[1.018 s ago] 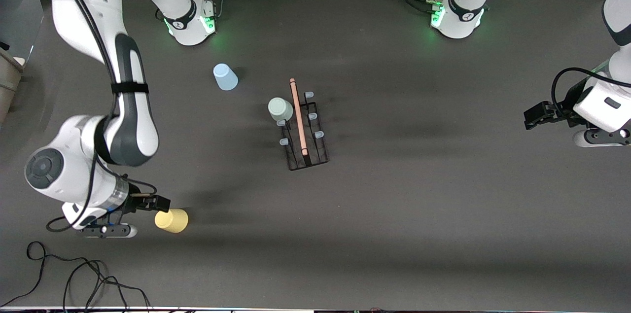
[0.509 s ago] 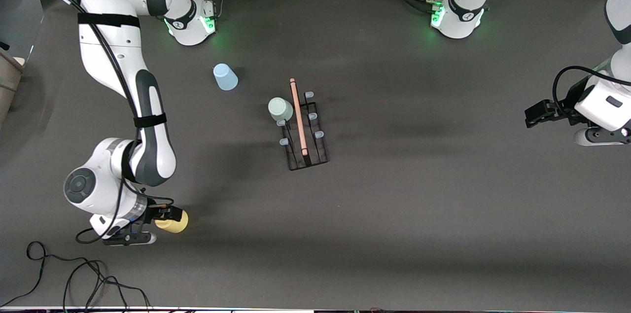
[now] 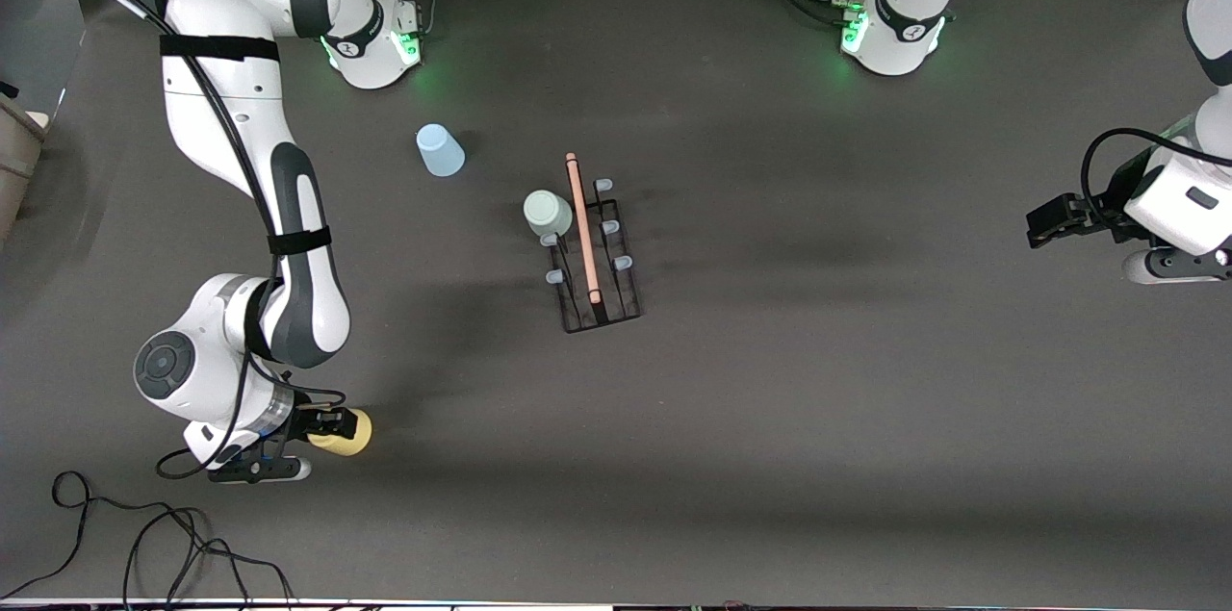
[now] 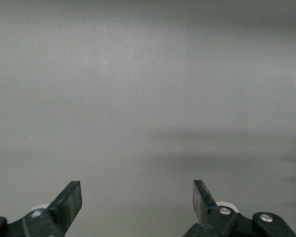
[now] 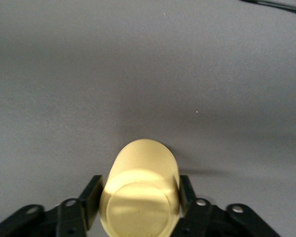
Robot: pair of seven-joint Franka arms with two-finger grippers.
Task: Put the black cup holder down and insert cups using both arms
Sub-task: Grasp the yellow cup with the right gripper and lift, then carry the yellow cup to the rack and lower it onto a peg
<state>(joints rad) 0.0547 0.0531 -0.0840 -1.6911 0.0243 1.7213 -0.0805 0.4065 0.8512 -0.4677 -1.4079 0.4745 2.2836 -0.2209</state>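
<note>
Front view shows the dark grey counter [image 3: 818,419] with both white arms standing on it. The right arm [image 3: 241,159] reaches low toward the corner close to the camera at its own end, and the right tool [image 3: 327,425] has its fingers around the yellow cup [image 3: 348,433], which stands upside down on the counter. In the right wrist view the two fingers [image 5: 91,197] sit against both sides of the yellow cup [image 5: 140,195], whose flat bottom faces the camera. The left arm [image 3: 1189,197] waits at its end of the counter; the left tool [image 3: 1044,226] is released, its fingers [image 4: 69,202] wide apart over bare surface. The black cup holder [image 3: 592,255] stands in the middle of the counter, with the pale mint cup [image 3: 547,213] placed on one of its pegs. The light blue cup [image 3: 439,150] stands alone upside down, farther from the camera, toward the right arm's base.
</note>
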